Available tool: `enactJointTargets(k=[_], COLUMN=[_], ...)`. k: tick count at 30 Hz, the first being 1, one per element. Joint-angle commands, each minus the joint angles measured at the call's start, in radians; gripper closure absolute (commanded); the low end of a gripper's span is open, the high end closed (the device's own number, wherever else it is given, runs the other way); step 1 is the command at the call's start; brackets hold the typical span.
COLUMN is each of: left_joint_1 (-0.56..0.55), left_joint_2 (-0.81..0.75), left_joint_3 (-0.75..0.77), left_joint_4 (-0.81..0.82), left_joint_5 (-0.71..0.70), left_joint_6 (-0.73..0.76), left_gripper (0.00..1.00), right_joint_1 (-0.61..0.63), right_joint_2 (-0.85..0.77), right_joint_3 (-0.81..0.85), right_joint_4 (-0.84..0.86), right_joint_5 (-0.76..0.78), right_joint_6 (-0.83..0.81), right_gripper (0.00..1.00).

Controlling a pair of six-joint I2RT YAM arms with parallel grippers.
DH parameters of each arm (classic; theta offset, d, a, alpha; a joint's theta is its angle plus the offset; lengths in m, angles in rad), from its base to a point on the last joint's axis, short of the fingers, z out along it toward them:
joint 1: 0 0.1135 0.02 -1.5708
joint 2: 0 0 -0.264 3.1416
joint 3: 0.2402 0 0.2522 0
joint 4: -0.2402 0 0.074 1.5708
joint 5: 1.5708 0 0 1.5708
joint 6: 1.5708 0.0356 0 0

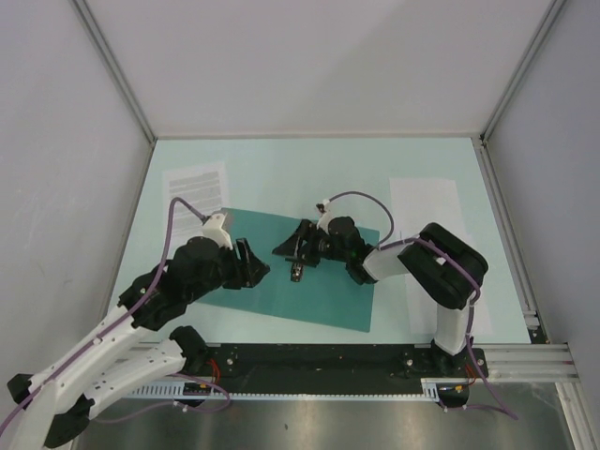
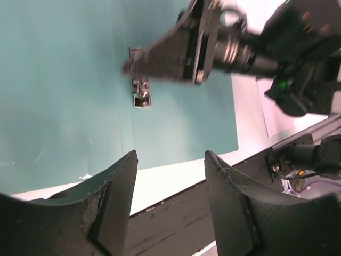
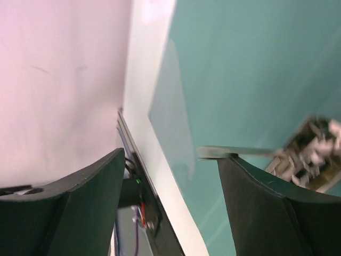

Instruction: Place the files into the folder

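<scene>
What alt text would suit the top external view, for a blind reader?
Two black robot arms reach over a teal folder lying flat on a pale mint table, the left gripper and right gripper both open and empty. A printed sheet lies at the folder's far left corner, a nearly blank sheet by its right edge.

The flat teal-green card folder lies askew on the pale mint bench, mid-width, toward its near edge. The white printed paper sheet lies toward the far-left corner, just beside the folder. The nearly blank white paper sheet lies along the right edge.
</scene>
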Motion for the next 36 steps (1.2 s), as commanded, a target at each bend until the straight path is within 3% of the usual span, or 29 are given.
enactJointTargets(k=[1,15,18,23,36], left_joint_1=[0.008,0.006,0.005,0.005,0.003], left_joint_2=[-0.003,0.024,0.084,0.159,0.213], left_joint_3=[-0.041,-0.142,-0.189,-0.314,-0.372], left_joint_4=[-0.030,0.084,0.151,0.266,0.346], left_joint_5=[0.004,0.119,0.195,0.209,0.223], left_joint_6=[-0.004,-0.020,0.000,-0.012,-0.030], left_gripper=[0.41,0.41,0.39,0.38,0.39], right_joint_1=[-0.040,-0.123,-0.121,-0.131,-0.143], right_joint_2=[0.032,0.159,0.128,0.010,0.122], right_joint_3=[0.074,0.227,0.275,0.355,0.358], right_joint_4=[0.114,-0.053,-0.182,-0.470,-0.409], right_joint_5=[0.014,-0.090,-0.095,-0.053,-0.165], right_joint_6=[0.019,-0.153,-0.277,-0.444,-0.466], right_gripper=[0.25,0.27,0.27,0.25,0.27])
